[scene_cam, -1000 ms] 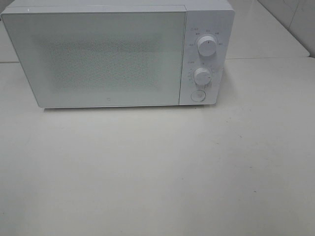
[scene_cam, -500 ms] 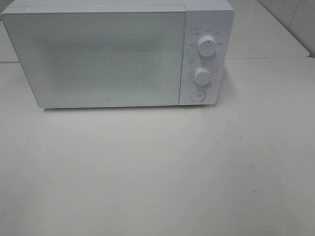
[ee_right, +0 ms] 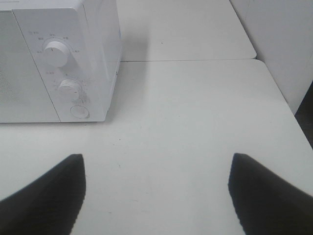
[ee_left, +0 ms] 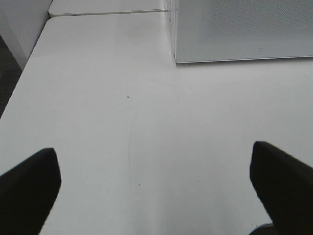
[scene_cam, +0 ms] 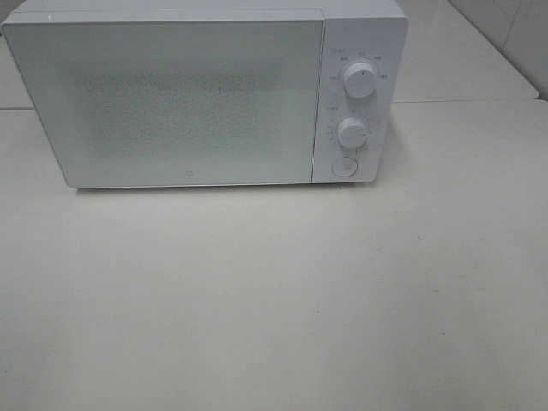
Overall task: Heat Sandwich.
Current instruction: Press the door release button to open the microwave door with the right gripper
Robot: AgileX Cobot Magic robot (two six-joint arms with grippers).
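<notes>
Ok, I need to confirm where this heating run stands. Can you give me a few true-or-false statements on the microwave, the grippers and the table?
1. The microwave has its door closed. True.
2. The left gripper holds a plate. False: it is open and empty.
3. The upper knob, lower knob and round button run down the panel. True.
4. A sandwich lies on the table. False: none shows in any view.
5. The right gripper is open. True.
</notes>
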